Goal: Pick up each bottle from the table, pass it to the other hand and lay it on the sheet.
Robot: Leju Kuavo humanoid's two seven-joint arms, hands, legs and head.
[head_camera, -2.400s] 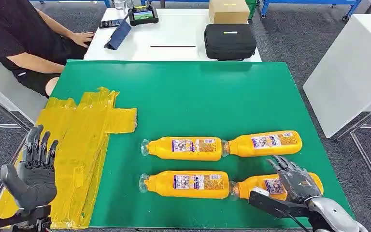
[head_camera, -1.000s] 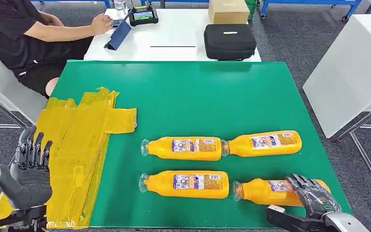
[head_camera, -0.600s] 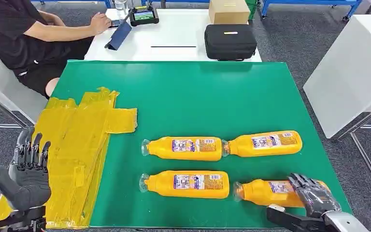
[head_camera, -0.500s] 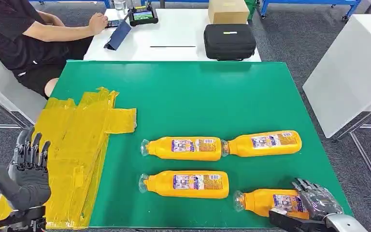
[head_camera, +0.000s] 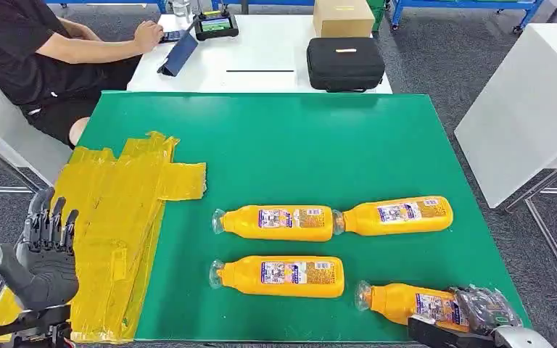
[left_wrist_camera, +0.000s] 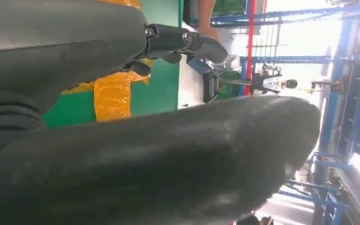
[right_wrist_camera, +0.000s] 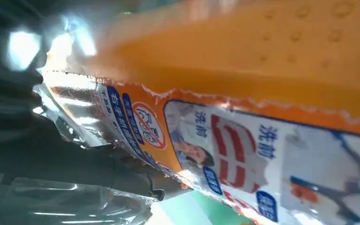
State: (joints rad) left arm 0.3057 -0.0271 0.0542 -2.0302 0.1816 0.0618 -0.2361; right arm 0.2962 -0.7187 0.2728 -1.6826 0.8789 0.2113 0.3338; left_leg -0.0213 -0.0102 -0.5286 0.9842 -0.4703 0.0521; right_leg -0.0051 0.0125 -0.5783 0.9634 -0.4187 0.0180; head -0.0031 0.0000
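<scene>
Our right hand (head_camera: pixel 484 308) is wrapped around the base end of the nearest orange plastic bottle with a printed white-and-blue label (head_camera: pixel 412 302), at the near right corner of the green table (head_camera: pixel 297 145); its cap end points left. Close up, the bottle's orange skin is dimpled and the label carries blue characters. Just beyond lie three more orange bottles on their sides: one beside it to the left (head_camera: pixel 279 275), two in a far row (head_camera: pixel 275 222) (head_camera: pixel 395 214). Our left hand (head_camera: pixel 40 254) holds nothing, fingers spread upward, at the near left edge over the crinkled yellow plastic sheet (head_camera: pixel 116 217). A person in black (head_camera: pixel 36 51) sits at the white table (head_camera: pixel 261 54) beyond.
</scene>
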